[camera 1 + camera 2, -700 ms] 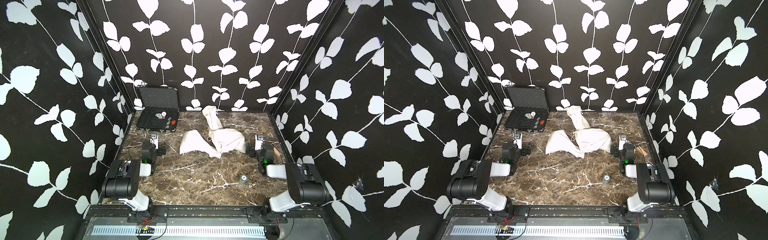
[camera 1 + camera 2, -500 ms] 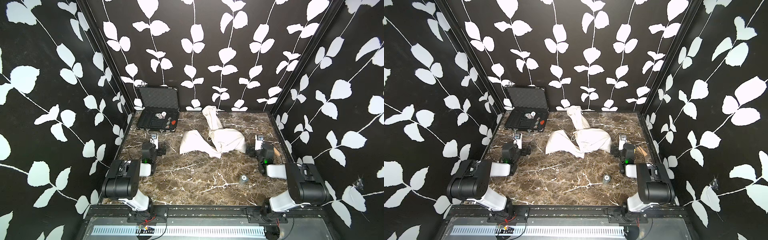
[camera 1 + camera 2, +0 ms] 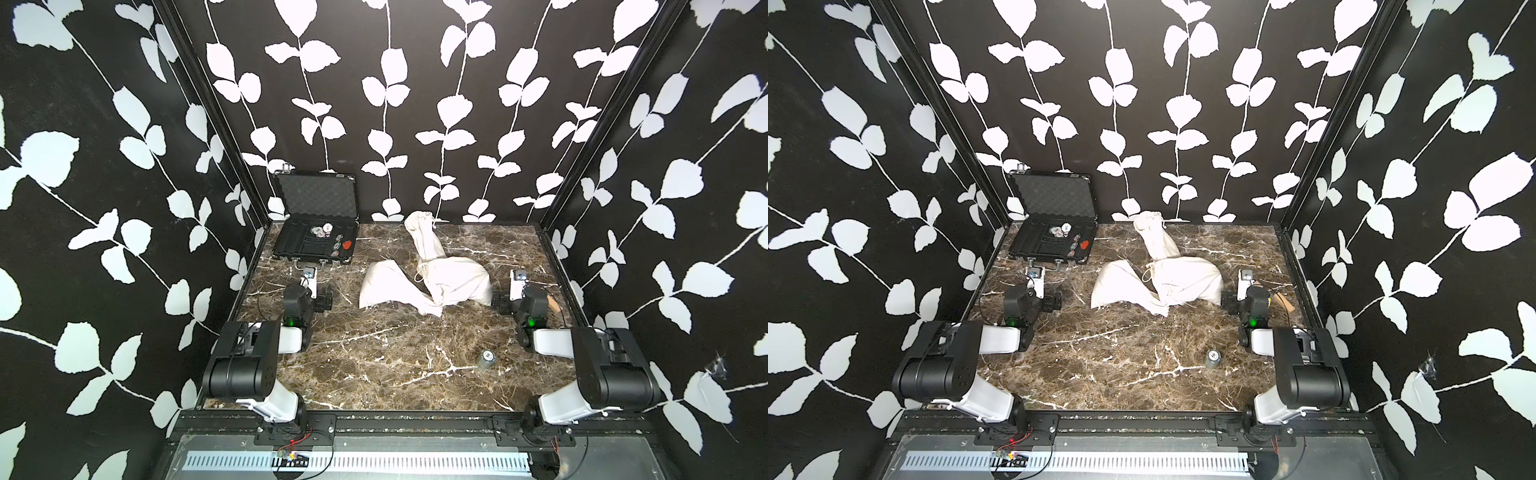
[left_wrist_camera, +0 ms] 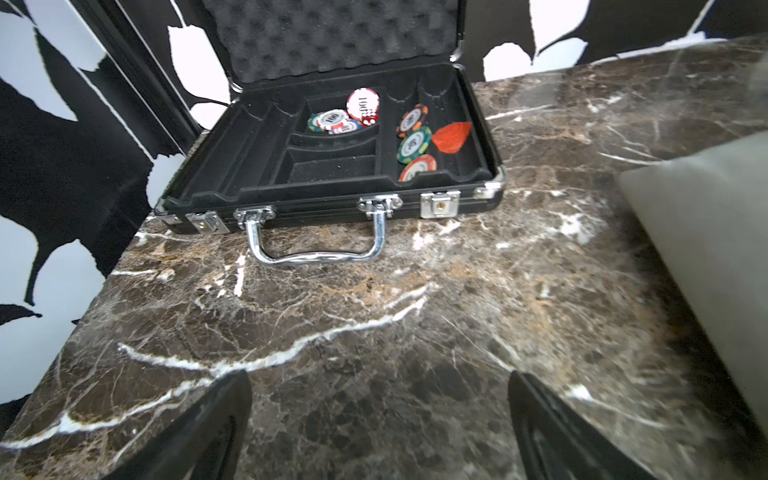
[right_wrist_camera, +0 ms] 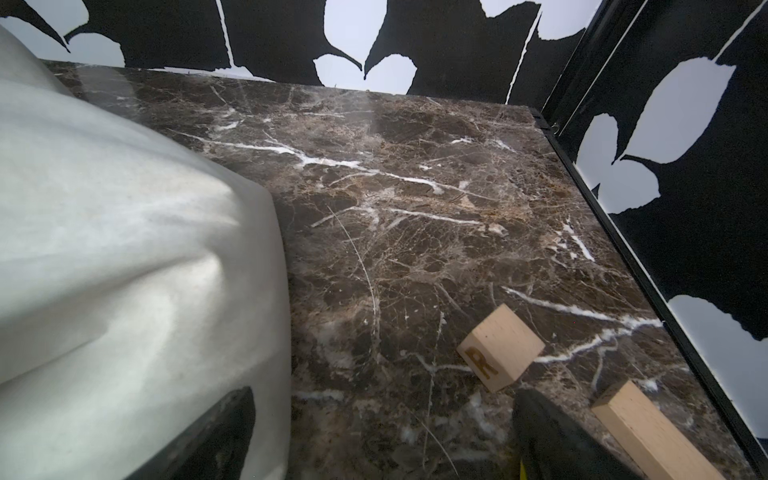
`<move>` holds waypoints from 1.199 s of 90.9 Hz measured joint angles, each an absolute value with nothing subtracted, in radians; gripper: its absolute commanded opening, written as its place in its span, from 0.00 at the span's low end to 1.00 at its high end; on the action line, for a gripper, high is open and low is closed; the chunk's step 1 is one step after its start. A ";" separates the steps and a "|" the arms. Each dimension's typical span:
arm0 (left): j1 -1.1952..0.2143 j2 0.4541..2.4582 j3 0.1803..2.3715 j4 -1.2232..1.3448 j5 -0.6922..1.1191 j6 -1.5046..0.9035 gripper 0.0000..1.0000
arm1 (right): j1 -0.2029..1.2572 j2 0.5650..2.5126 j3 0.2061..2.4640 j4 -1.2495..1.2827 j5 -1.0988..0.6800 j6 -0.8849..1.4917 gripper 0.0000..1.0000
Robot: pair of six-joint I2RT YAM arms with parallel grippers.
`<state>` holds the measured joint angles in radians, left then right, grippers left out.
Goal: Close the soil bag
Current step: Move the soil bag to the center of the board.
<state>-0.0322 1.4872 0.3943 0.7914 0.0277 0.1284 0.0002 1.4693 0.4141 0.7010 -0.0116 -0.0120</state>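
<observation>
The soil bag (image 3: 455, 282) is showing matt, creased cloth. The tabletop (image 3: 374, 357) is gleaming like polished marble. The case handle (image 4: 316, 257) is shining as chrome metal; the block (image 5: 500, 347) is showing bare, smooth wood.

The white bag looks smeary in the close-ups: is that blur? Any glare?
In both top views the bag is sharp and evenly lit. In the right wrist view it sits close to the lens, soft and out of focus, and the marble table carries pale glare near its far edge. In the left wrist view the bag is a blurred grey edge, while the case is crisp.
</observation>
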 measured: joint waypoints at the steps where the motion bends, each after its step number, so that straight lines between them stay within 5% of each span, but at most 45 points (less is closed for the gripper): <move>1: -0.032 1.472 0.396 0.772 0.027 0.128 0.99 | 0.001 1.459 0.420 0.682 -0.011 -0.012 0.99; 31: -0.253 1.094 0.541 0.411 -0.038 0.094 0.99 | 0.106 1.002 0.580 0.240 0.024 0.046 0.99; 63: -0.683 1.423 0.804 0.158 -0.200 -0.150 0.99 | 0.309 1.034 0.628 -0.009 0.049 0.192 0.99; 89: -0.725 1.675 0.933 0.089 -0.338 -0.325 0.99 | 0.402 1.040 0.633 -0.046 0.075 0.203 0.99; 109: -0.647 1.667 0.897 0.098 -0.412 -0.384 0.96 | 0.438 1.007 0.633 -0.054 0.067 0.191 0.99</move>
<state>-0.6472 1.6669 0.8967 0.0982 -0.4118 -0.3840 0.4377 1.0069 0.6334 -0.0544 0.0669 0.1905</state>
